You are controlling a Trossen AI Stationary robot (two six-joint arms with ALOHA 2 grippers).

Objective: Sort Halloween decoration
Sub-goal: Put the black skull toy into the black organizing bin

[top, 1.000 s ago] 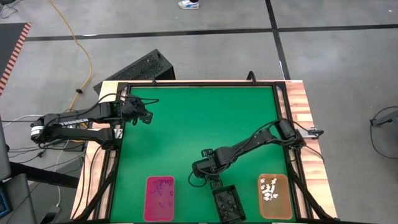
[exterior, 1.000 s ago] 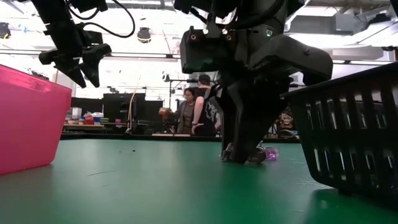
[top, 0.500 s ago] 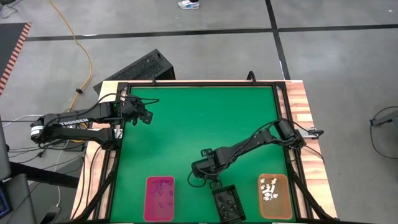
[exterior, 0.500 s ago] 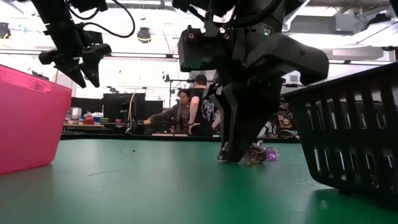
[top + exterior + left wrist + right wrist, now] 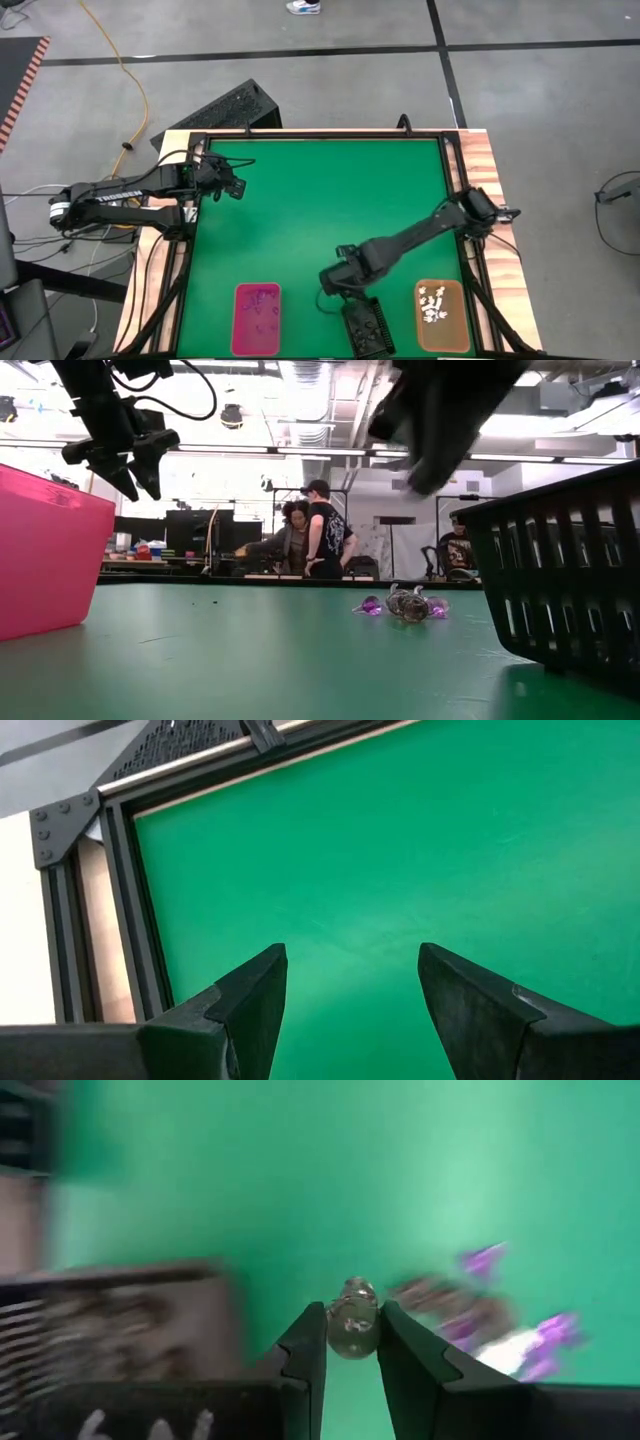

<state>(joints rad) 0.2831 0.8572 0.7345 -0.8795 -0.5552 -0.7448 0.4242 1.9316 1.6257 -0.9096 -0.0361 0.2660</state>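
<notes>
From above, the right end effector hovers beside the black tray. At worktop level, purple trinkets lie below it. Its wrist view shows a small clear trinket pinched between its fingers; the left end effector gapes wide, empty.

Right gripper lifted off the mat since a second ago, now raised beside the black tray, fingers pinched on one small pale trinket. Arm shifted toward the tray in the high view. The remaining purple trinkets, earlier partly hidden behind the gripper, now lie exposed on the mat. People in the background have moved.
</notes>
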